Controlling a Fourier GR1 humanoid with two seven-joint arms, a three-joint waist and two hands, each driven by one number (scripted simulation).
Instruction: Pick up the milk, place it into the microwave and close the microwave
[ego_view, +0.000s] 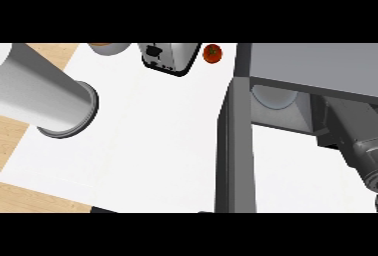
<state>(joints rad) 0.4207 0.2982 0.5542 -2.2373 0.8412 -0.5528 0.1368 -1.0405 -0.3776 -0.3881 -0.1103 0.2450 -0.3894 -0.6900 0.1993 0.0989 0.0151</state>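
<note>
The grey microwave (310, 67) stands at the right with its door (235, 145) swung open toward me and seen edge-on. Inside the cavity a pale round turntable plate (272, 97) shows. My right forearm (353, 145) comes in from the right edge and runs into the cavity, where the microwave's top hides the hand. The milk shows nowhere. A white cylinder like a paper-towel roll stands at the left on a round, dark-rimmed base, and my left forearm (40, 92) does not show.
At the back of the white counter (148, 150) stand a black and silver toaster (170, 57), a tomato (212, 53) and a brown-rimmed bowl (109, 48). Wooden surface (29, 197) borders the counter on the left.
</note>
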